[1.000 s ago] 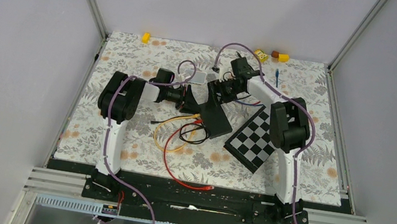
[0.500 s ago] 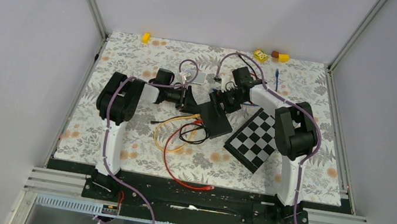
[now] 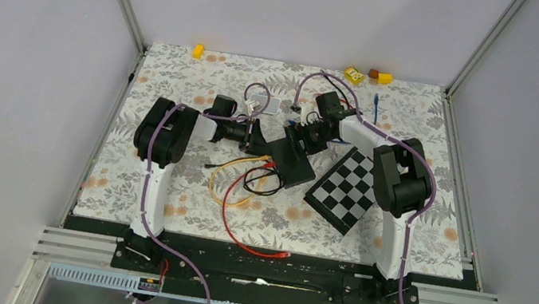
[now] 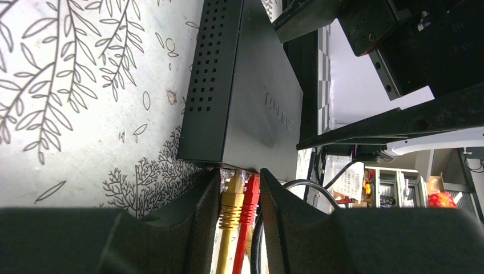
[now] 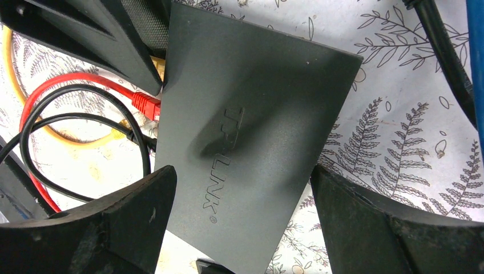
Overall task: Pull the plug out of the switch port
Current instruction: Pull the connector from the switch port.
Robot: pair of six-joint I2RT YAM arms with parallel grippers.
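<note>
Noting the yellow plug (image 4: pixel 231 197) and red plug (image 4: pixel 249 197) seated side by side in one edge of the black switch (image 4: pixel 251 97), which lies flat on the floral mat (image 4: pixel 85 103) mid-table. We see the left gripper (image 4: pixel 235 177) straddling both plugs; we cannot tell whether its fingers pinch them. We see the right gripper (image 5: pixel 242 171) over the switch top, jaws wide apart, gripping nothing. A checkerboard (image 3: pixel 345 189) lies just beside the switch.
</note>
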